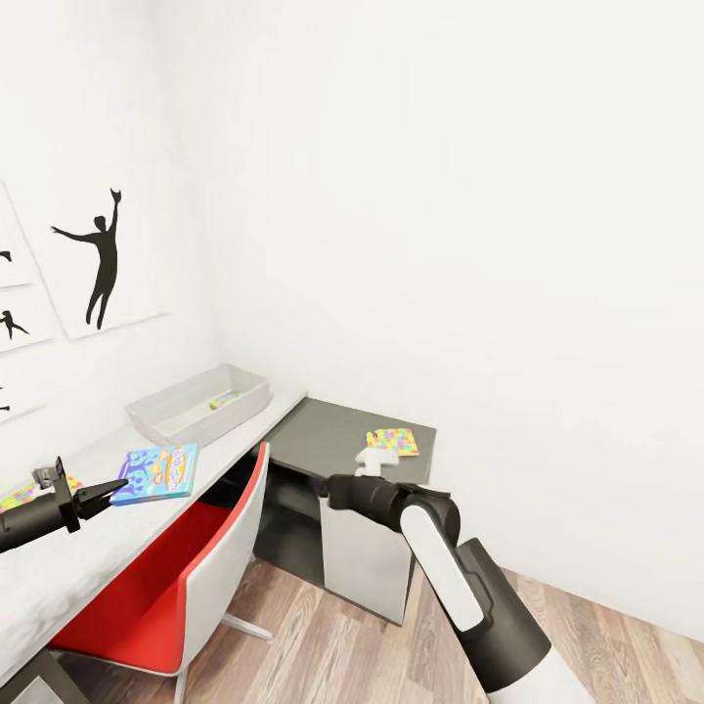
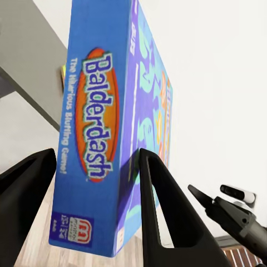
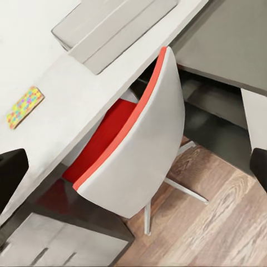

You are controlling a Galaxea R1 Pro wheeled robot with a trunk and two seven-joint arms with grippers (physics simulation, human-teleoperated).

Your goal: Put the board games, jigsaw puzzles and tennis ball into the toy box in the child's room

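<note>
Table (image 1: 88, 557): toy box (image 1: 200, 403), jigsaw (image 1: 29, 492); board game (image 1: 156, 472) maybe held.

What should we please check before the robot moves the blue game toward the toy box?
1. Blue board game sits between the left tool's fingers: ok.
2. Grip is firm enough to carry: cannot tell.
3. Toy box has room: ok, one small item inside.
4. Right tool open and empty: ok.
5. All puzzles boxed: not ok, a jigsaw puzzle lies on the dark cabinet.
</note>
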